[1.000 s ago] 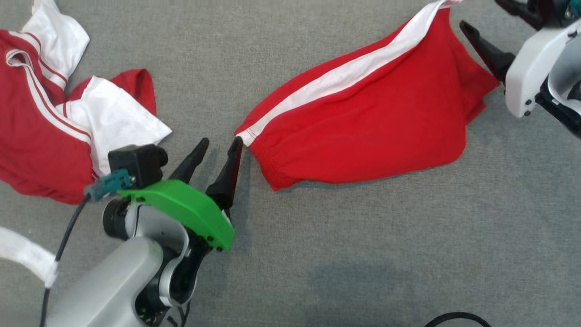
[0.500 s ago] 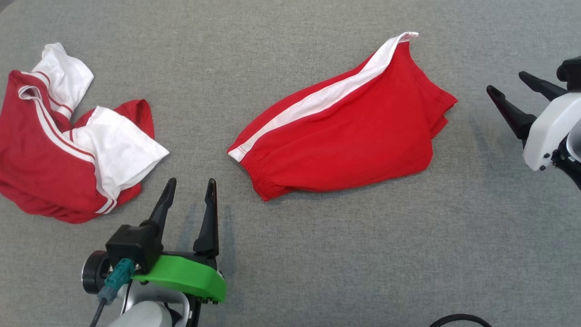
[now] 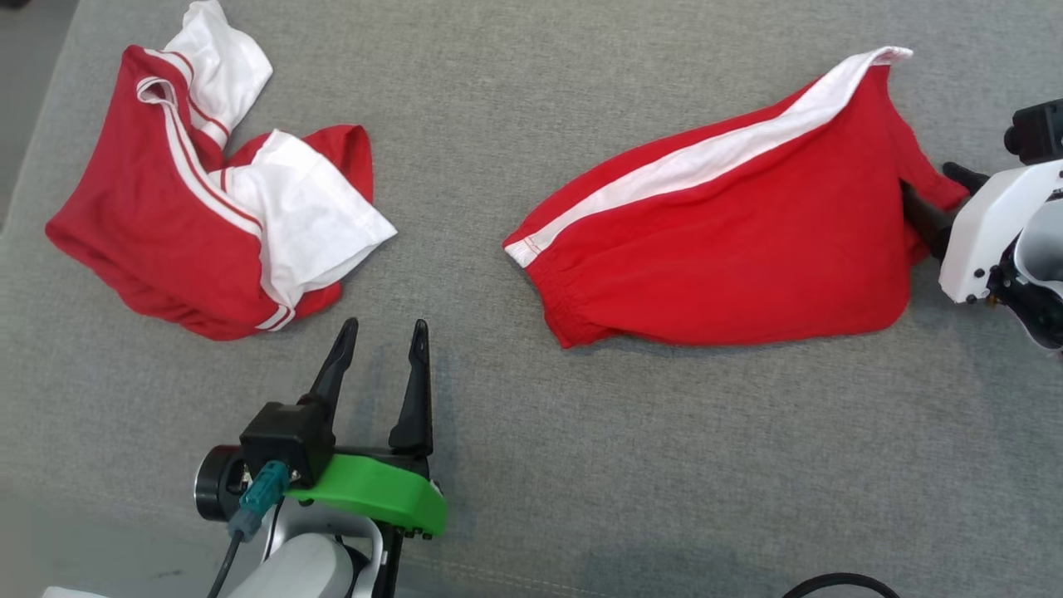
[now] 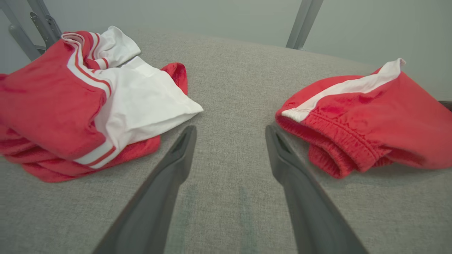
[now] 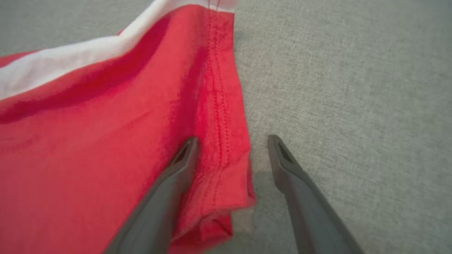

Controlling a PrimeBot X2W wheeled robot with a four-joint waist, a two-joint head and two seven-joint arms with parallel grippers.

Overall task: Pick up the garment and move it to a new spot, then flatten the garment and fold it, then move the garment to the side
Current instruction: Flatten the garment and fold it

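The garment, red shorts (image 3: 731, 241) with a white side stripe, lies folded on the grey cloth surface at the right. Its elastic waistband (image 4: 339, 141) points toward my left gripper. My left gripper (image 3: 384, 325) is open and empty, hovering over bare surface between the two garments, as the left wrist view (image 4: 230, 129) confirms. At the shorts' right hem my right gripper (image 3: 928, 181) is open. In the right wrist view it (image 5: 233, 139) straddles the stitched hem (image 5: 219, 106), one finger on the red cloth and the other over bare grey surface.
A second, crumpled red and white garment (image 3: 208, 208) (image 4: 70, 106) lies at the left, also close to my left fingers. The surface's left edge (image 3: 33, 166) is near it. Metal frame legs (image 4: 303, 24) stand beyond the far edge. A black cable (image 3: 839, 581) loops at the bottom.
The head camera has shifted. My left gripper drew back from the waistband corner to bare surface. My right gripper closed the gap to the shorts' right hem and now touches it.
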